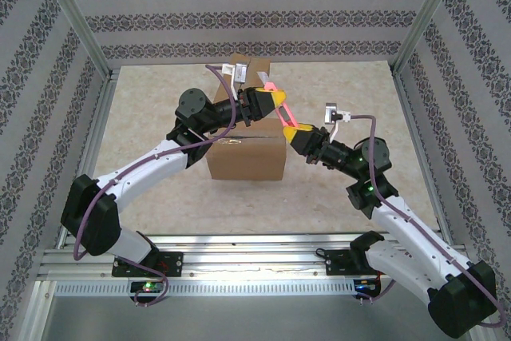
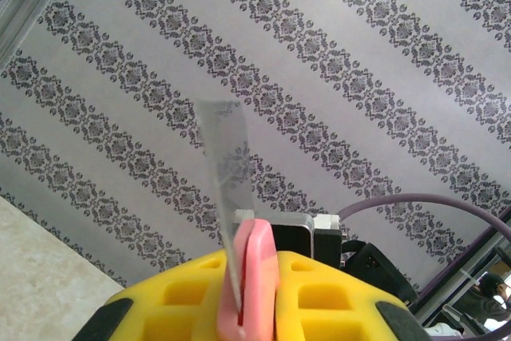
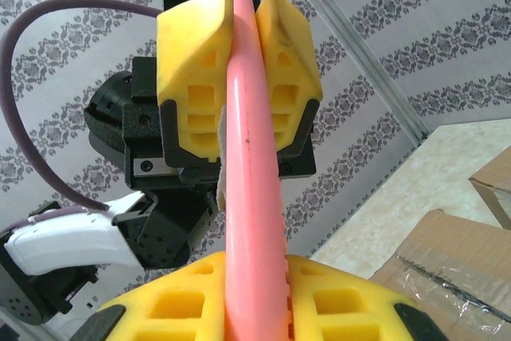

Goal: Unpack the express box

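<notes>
Pinching a slim pink plastic cutter near the brown cardboard box, our left gripper grips beside its grey blade; our right gripper clamps the handle.

Enclosure notes: wallpaper is covering the back wall and both side walls. It is pale grey, with dark ornamental bands running in stripes. Silver metal posts are rising at the far corners and leaning outward in the top view. The tabletop is showing a beige, speckled, stone-like surface. A ribbed aluminium rail is running along its near edge, with a perforated strip just below it and a plain grey surface lying beneath that. Light is falling soft and even, and only faint shadows are showing on the tabletop.
</notes>
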### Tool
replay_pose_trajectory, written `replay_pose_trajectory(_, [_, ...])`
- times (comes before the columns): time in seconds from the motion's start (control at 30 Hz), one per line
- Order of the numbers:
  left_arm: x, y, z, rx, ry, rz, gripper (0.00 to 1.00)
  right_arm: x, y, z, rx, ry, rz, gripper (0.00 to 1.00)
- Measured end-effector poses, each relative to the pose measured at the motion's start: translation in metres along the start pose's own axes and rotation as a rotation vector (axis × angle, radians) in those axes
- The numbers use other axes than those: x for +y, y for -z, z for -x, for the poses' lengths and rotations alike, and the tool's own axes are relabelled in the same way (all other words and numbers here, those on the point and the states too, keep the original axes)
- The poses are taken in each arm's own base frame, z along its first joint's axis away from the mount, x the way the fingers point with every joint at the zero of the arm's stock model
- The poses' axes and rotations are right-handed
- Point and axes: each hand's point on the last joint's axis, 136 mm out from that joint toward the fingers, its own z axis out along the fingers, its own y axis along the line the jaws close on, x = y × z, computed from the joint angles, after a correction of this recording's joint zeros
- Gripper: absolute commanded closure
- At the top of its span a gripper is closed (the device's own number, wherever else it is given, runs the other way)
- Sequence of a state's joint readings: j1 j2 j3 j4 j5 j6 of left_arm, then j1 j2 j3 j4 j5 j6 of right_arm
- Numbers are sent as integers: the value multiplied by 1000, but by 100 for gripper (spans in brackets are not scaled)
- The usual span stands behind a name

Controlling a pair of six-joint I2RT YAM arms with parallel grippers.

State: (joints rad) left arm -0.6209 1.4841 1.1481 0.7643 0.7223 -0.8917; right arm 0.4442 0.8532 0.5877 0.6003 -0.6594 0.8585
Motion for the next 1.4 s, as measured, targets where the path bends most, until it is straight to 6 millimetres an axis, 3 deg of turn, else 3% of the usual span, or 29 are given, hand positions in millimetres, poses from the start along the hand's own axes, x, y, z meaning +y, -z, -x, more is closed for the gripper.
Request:
replay_pose_trajectory(0.07, [0,0,0,-1,2,0,100,1,1,2,29,1,-3,63])
replay_pose_trajectory(0.13, [-3,-1,-1,7,-11,-6,100,1,1,1,78,1,-16,47])
replay_pose_trajectory(0.2, [-1,-2,-5,22,-12,1,100,6,1,2,126,23,-19,37])
replay_pose_trajectory(0.27, [1,-2,-7,30,-7,7,100,15,1,4,168,54,-9,33])
replay_pose_trajectory(0.37, [-3,-1,-6,30,-11,0,100,19,2,2,226,86,4,41])
replay_pose_trajectory(0.57, [-2,-1,-8,38,-6,4,100,6,-2,-10,315,66,17,57])
replay_pose_trajectory(0.73, [-1,-1,-8,39,-4,6,100,-2,-5,-17,349,43,21,61])
replay_pose_trajectory(1.07, [-1,-1,-9,42,-2,8,100,-1,-5,-13,339,53,21,67])
replay_pose_trajectory(1.2, [-1,-1,-9,44,-1,7,100,-1,-5,-11,334,58,19,80])
replay_pose_trajectory(1.3, [-2,-1,-10,49,1,1,100,0,-4,-12,340,57,26,100])
replay_pose_trajectory(1.4, [-4,0,-10,54,9,-6,100,4,-4,-12,349,58,47,100])
